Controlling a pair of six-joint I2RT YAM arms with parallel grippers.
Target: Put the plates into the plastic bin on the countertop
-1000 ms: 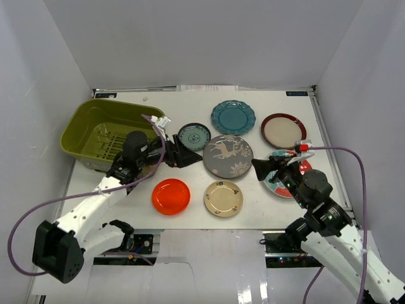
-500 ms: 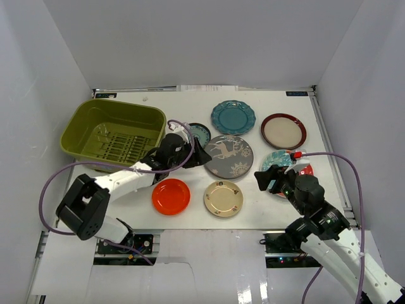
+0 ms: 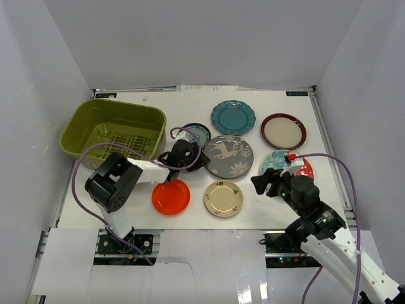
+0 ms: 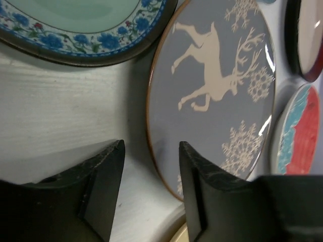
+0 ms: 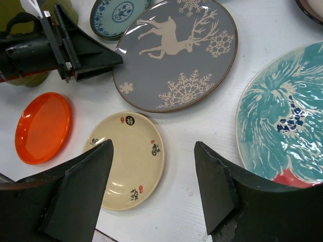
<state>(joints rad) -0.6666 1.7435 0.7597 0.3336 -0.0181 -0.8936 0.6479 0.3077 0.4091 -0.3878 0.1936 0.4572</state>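
The grey plate (image 3: pixel 229 156) with a deer drawing lies mid-table. My left gripper (image 4: pixel 150 151) sits low at its left edge, open, with the rim (image 4: pixel 151 126) running between the two fingers and a gap on both sides. My right gripper (image 5: pixel 154 151) hovers open over the bare table right of the cream-yellow plate (image 5: pixel 126 161), holding nothing. The orange-red plate (image 3: pixel 171 196), small teal patterned plate (image 3: pixel 197 133), teal scalloped plate (image 3: pixel 233 117), maroon-rimmed plate (image 3: pixel 283 130) and red-teal plate (image 5: pixel 287 121) all lie flat on the countertop (image 3: pixel 253 209). The olive plastic bin (image 3: pixel 114 106) stands at back left.
White walls close in the table on three sides. A grid-like rack pattern shows on the bin floor (image 3: pixel 120 142). The left arm (image 3: pixel 126 174) lies folded low between the bin and the orange-red plate. A purple cable (image 3: pixel 342 164) loops over the right arm.
The left gripper has come down low at the grey plate's left edge, and its jaws have narrowed. The right gripper has drifted slightly toward the front of the table.
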